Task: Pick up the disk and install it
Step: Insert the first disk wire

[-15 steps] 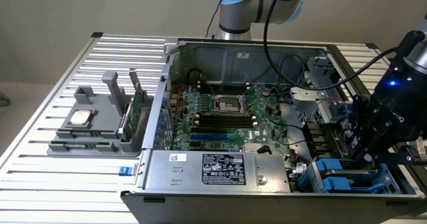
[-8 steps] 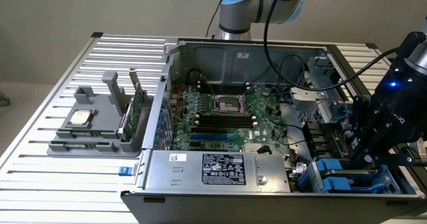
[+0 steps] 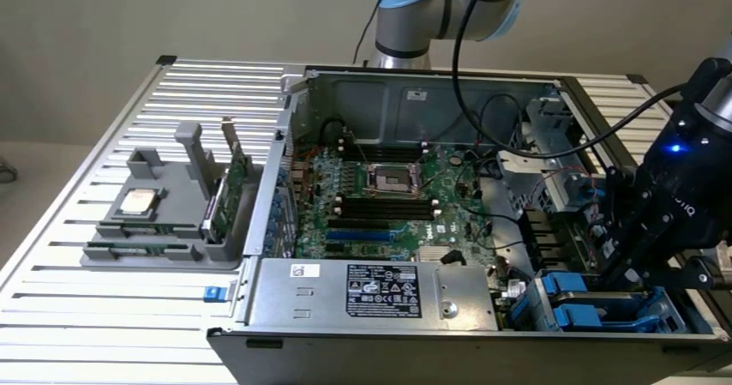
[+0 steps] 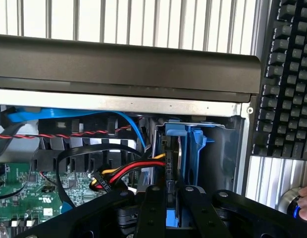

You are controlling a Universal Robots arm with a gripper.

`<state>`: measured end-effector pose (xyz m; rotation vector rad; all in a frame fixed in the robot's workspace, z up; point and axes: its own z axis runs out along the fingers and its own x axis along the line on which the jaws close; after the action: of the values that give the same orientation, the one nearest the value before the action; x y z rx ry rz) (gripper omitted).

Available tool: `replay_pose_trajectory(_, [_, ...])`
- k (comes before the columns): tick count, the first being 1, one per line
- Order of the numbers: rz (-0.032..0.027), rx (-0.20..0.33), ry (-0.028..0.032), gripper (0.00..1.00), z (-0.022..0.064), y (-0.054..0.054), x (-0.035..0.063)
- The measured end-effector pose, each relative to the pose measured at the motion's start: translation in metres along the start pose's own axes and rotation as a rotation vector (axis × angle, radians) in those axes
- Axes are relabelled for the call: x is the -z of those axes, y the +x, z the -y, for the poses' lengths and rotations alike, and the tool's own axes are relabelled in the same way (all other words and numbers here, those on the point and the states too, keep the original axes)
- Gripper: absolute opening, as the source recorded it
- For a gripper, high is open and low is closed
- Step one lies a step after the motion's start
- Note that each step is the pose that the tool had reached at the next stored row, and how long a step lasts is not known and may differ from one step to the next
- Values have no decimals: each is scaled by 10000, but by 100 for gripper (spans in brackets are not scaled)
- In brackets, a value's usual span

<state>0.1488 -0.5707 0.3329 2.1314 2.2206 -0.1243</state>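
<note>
The disk (image 4: pixel 172 158) stands on edge inside its blue carrier bracket (image 4: pixel 195 148), down in the drive bay at a corner of the computer case (image 3: pixel 458 85); on my wrist view I see it edge-on, and the gripper (image 4: pixel 172 192) has its two black fingers (image 4: pixel 153 210) drawn in on either face of it, clamped on the disk with no gap I can make out; red, yellow and black wires (image 4: pixel 128 171) lie just beside the disk, and a blue cable (image 4: pixel 136 126) curves past near them; beyond the case wall lies a black keyboard (image 4: pixel 287 74). Taking the exterior view as a clock face centred on the case, I have the gripper (image 3: pixel 627 269) reaching down into the bay at about four o'clock, among blue drive carriers (image 3: pixel 572 295); the motherboard (image 3: pixel 389 205) lies in the middle, with the silver power supply (image 3: pixel 366 291) at six o'clock; out at nine o'clock, apart from the case, a grey holder (image 3: pixel 171 239) sits on the slatted table (image 3: pixel 103 316), carrying a small silver chip (image 3: pixel 139 201) and a green circuit card (image 3: pixel 235 192) standing upright.
</note>
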Motion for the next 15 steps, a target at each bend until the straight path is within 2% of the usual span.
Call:
replay_pose_trajectory(9, [-16, 0, 2, 17, 0, 2, -14])
replay_pose_trajectory(15, [-17, 4, 41, 17, -1, 13, -12])
